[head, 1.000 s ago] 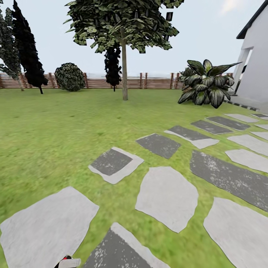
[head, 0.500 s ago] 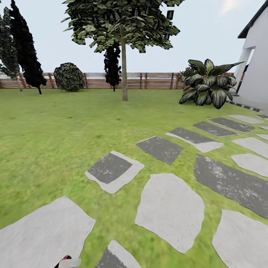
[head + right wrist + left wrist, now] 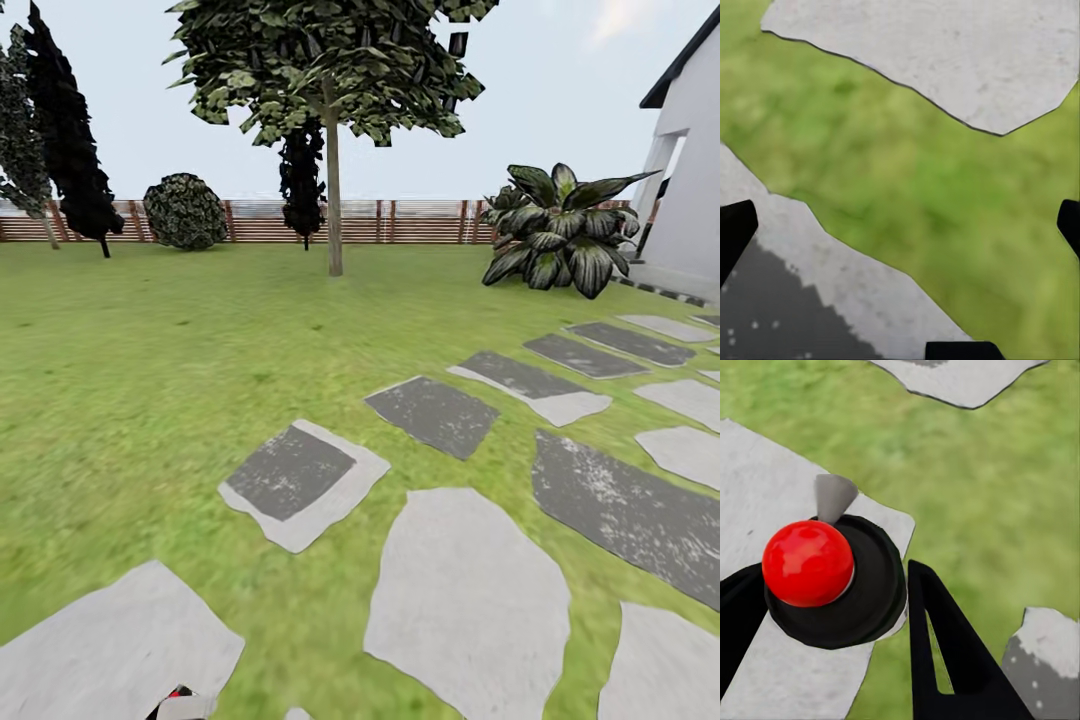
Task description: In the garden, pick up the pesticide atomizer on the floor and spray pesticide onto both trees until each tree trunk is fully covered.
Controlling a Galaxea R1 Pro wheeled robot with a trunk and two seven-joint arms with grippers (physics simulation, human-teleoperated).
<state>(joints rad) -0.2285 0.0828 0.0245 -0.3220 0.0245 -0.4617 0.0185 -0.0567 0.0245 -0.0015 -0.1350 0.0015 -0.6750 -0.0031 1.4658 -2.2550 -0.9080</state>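
A wide green lawn [image 3: 150,380] is spreading across the head view, crossed at the lower right by irregular pale and dark grey stepping stones [image 3: 465,600] and closed off along the upper part by a brown horizontal-slat wooden fence [image 3: 410,222], with a white house [image 3: 690,180] at the right edge.

The tall tree with the straight grey-tan trunk [image 3: 333,190] and dark green blocky crown is standing upper centre of the frame, just left of the middle line and well apart from the robot, its trunk upright. I am seeing no whitish specks on it, so I judge the spraying not yet begun there.

In the left wrist view the left hand [image 3: 832,607] is pinching the small near-black spray bottle with the round red top [image 3: 808,562], its dark fingers [image 3: 945,652] pressing either side of the body. The red top is also peeking in at the bottom left of the head view.

The right hand [image 3: 900,225] is spread wide over grass and stone, holding nothing.

The trunk lies straight ahead and slightly right of the loaded left hand, so the left arm is the one to aim.
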